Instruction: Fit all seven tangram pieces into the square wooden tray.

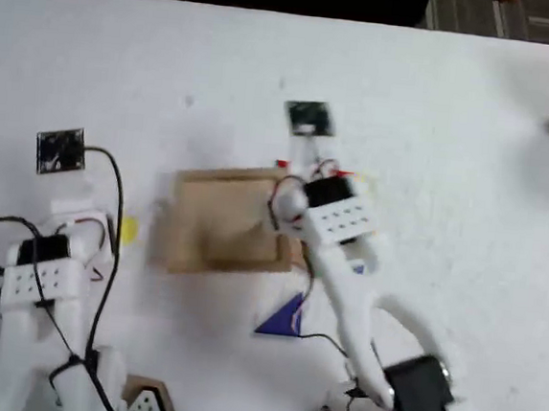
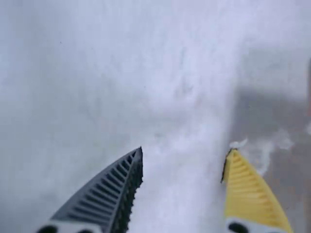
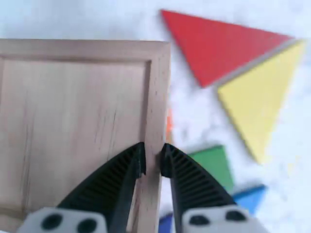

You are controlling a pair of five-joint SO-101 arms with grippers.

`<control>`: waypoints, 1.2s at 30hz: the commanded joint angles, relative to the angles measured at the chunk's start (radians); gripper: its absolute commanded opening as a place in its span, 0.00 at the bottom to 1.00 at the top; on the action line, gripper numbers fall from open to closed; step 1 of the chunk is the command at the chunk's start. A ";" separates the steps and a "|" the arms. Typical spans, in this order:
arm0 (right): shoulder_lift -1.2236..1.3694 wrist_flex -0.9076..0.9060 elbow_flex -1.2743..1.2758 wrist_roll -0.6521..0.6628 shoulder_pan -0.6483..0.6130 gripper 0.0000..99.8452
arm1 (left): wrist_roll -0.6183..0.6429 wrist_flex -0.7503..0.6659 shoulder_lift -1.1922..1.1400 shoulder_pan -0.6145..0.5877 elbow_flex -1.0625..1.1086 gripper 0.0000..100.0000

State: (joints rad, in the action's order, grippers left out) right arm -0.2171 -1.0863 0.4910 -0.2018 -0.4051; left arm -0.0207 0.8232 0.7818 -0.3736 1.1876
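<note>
Wooden tray [image 1: 206, 219]: mid-desk [image 1: 454, 135], empty, its sides roughly parallel to the desk's edges, slightly skewed.
Right gripper [image 3: 153, 160]: my jaws sit astride the tray's side rim and pinch it, probably to steady or shift it before loading.
Left gripper [image 2: 182, 160]: my jaws are spread wide over bare desk toward the left edge, holding nothing.
Red triangle [image 3: 214, 43], yellow triangle [image 3: 257, 102]: outside that rim, edge to edge, with red's corner pointing at the tray's corner.
Green piece [image 3: 211, 165], blue piece [image 3: 248, 196]: flat beside the same rim.

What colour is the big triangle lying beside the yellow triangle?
The triangle is red; the right wrist view shows it best.
</note>
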 commanded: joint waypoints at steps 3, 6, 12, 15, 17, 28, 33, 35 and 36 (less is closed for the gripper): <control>-0.163 -0.113 -0.032 0.178 0.242 0.02 | 0.006 -0.025 0.051 -0.002 0.002 0.29; -0.208 -0.137 -0.031 0.313 0.433 0.02 | 0.006 -0.023 0.038 -0.001 0.000 0.29; -0.220 -0.094 -0.028 0.591 0.812 0.02 | 0.006 -0.023 0.030 0.008 -0.002 0.29; -0.182 -0.030 -0.026 0.698 0.949 0.02 | 0.006 -0.018 0.030 0.041 0.002 0.29; -0.136 0.013 -0.026 0.752 1.013 0.02 | 0.006 -0.018 0.030 0.047 0.002 0.29; 0.137 0.150 0.008 0.982 1.110 0.02 | 0.006 -0.017 0.030 0.047 0.003 0.29; 0.096 0.150 0.147 0.985 1.024 0.02 | 0.006 -0.017 0.030 0.047 0.003 0.29; 0.061 0.150 0.213 0.985 0.975 0.02 | 0.006 -0.017 0.030 0.047 0.003 0.29; 0.041 0.151 0.242 0.977 0.949 0.02 | 0.006 -0.017 0.030 0.047 0.003 0.29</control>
State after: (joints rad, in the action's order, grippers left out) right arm -0.0944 -0.9482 0.6797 0.7710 0.6183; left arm -0.0207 0.8232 0.8048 -0.3475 1.1968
